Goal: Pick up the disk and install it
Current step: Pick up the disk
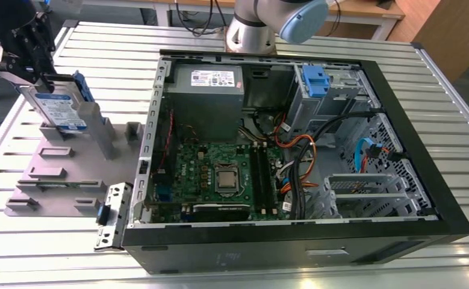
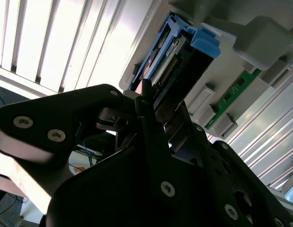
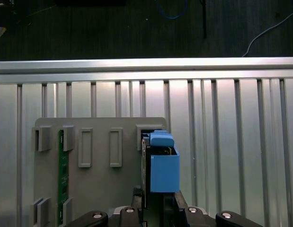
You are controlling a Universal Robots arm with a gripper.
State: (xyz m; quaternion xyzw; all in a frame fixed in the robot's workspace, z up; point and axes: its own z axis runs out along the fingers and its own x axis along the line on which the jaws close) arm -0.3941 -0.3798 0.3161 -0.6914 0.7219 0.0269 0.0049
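Observation:
The disk (image 1: 60,111) is a silver drive with a blue-and-white label in a blue plastic carrier. It stands upright on edge at the grey holder fixture (image 1: 61,171), on the exterior view's left. My black gripper (image 1: 43,81) is over its top edge, shut on it. In the first wrist view the gripper (image 3: 153,202) clamps the disk (image 3: 164,165) from both sides, with the fixture (image 3: 99,184) beneath. The second wrist view has the disk (image 2: 177,45) running between the gripper fingers (image 2: 151,118). Whether the disk's lower edge still sits in the slot is hidden.
The open computer case (image 1: 427,150) lies at the middle, with its motherboard (image 1: 222,177), grey power-supply box (image 1: 206,81) and another blue carrier (image 1: 315,81) in the drive bay. A green memory stick (image 3: 61,175) sits in the fixture. A loose metal bracket (image 1: 112,214) lies beside the case.

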